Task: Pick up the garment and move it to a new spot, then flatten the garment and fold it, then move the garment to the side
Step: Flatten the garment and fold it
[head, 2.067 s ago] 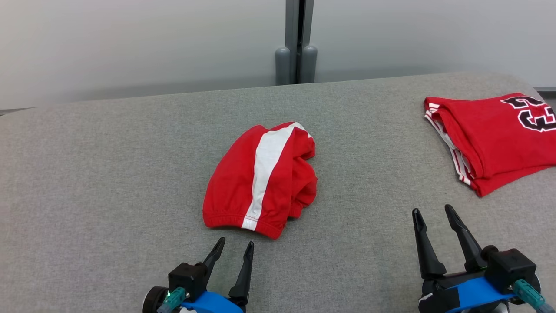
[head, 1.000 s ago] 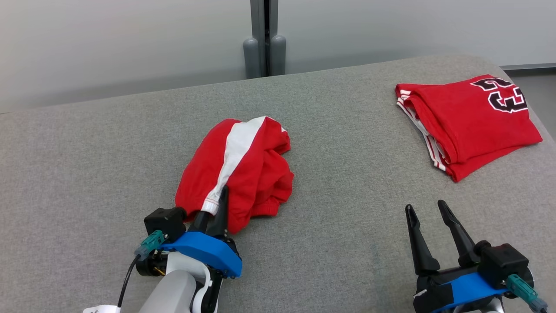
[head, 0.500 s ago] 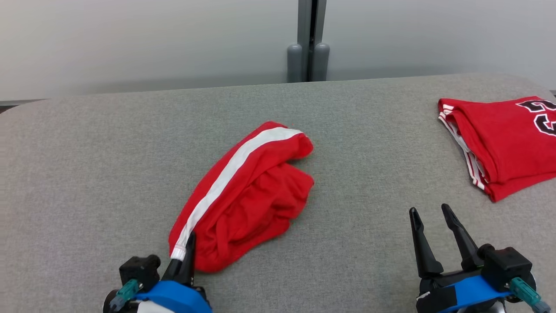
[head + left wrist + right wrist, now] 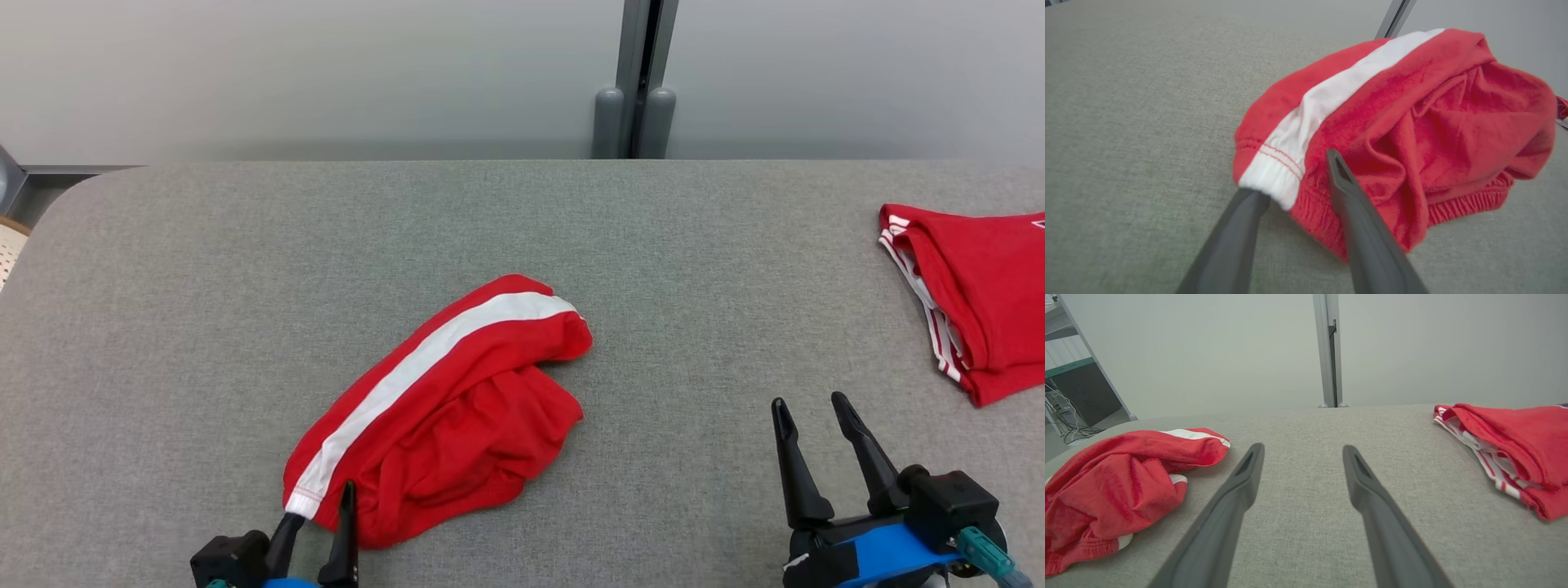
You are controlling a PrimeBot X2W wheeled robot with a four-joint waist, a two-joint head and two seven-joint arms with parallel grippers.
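The garment, red shorts with a white side stripe, lies rumpled on the grey padded table, stretched toward the near left. My left gripper is open at its near waistband corner. In the left wrist view the garment has its white hem over the left finger, and the right finger rests on the red cloth, so the left gripper straddles the edge without pinching it. My right gripper stands open over bare table to the right, and the right gripper holds nothing; the garment lies to its left.
A folded red jersey with white-striped trim lies at the table's right edge, also the folded jersey in the right wrist view. A grey post stands behind the far edge. Shelving with cables is off the table's left.
My left gripper had shut on the waistband corner and pulled the garment toward the near left; it has now opened. The head camera has turned. The right gripper has moved a little.
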